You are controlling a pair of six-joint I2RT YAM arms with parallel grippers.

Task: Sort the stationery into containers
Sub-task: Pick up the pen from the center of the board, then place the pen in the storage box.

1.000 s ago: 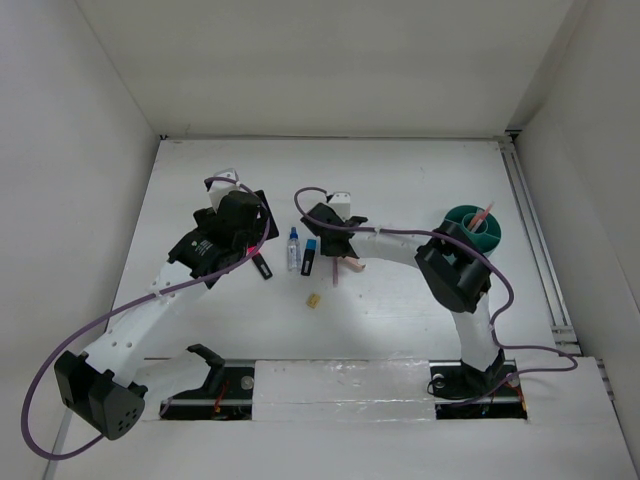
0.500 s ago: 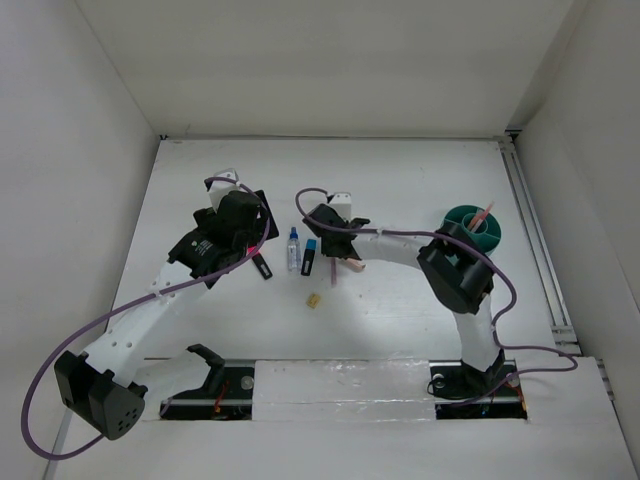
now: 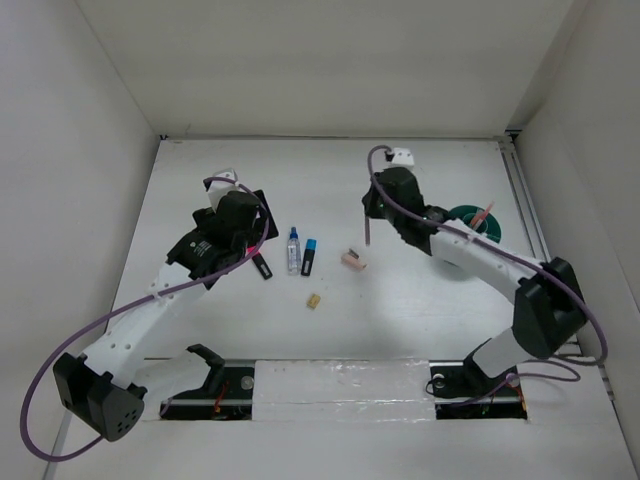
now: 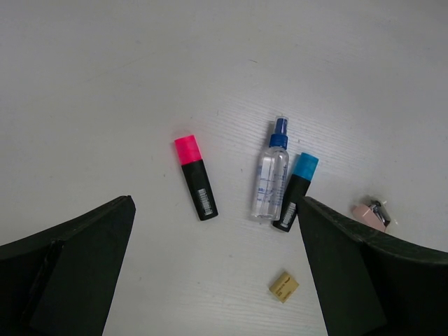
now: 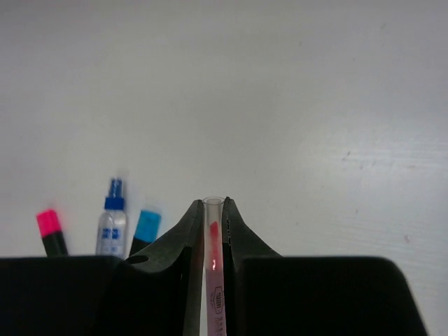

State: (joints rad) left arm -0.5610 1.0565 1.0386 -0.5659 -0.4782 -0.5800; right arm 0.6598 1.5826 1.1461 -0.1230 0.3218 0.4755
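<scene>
Pinching a salmon pencil (image 5: 213, 280) between its fingertips (image 5: 192, 234), the right end effector (image 5: 213, 205) hovers.

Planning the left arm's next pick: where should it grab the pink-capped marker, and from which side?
Probably mid-barrel on the pink-capped marker, straight down from above, closing across its narrow width. It lies flat with bare table along both long sides, apart from the spray bottle.
</scene>
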